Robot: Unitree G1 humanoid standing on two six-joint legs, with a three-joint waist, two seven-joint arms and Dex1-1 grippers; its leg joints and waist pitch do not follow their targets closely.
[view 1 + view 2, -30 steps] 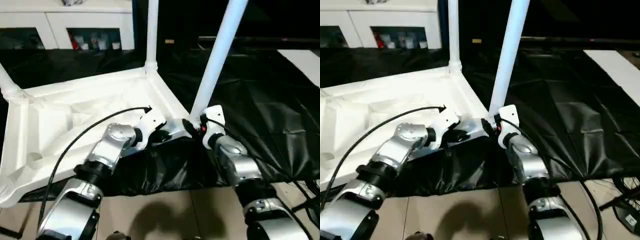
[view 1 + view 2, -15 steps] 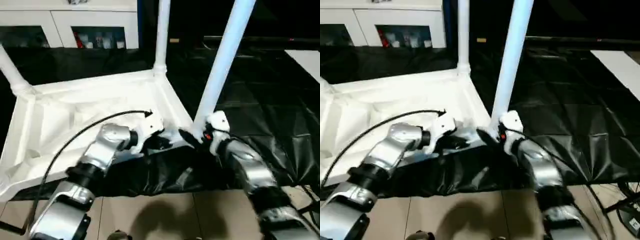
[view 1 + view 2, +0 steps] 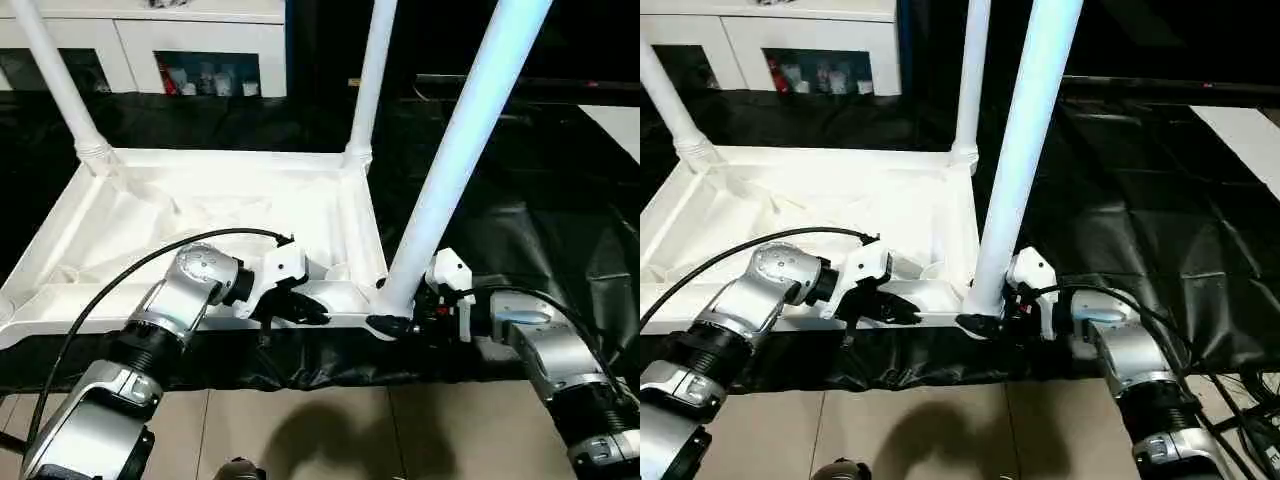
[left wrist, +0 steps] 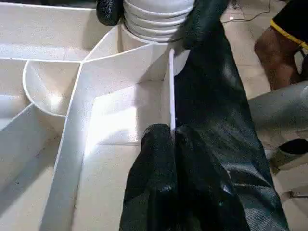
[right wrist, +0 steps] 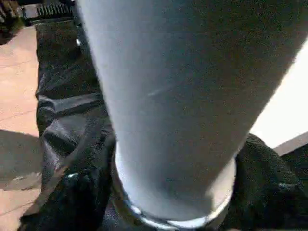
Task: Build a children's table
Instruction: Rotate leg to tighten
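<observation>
Head view: the upturned children's table [image 3: 215, 215] lies on black sheeting [image 3: 560, 220]; the near-corner leg [image 3: 455, 165] rises toward 1 o'clock.

Left wrist: the left tool [image 4: 175, 139] is clamped on the table's thin rim (fingers together).

Right wrist: the right tool [image 5: 171, 192] grips the leg's base.

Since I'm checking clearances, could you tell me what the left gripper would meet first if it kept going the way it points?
Probably the near leg at its corner socket, where the right gripper sits. The left gripper, clamped on the table top's rim, points along that rim toward it.
</observation>
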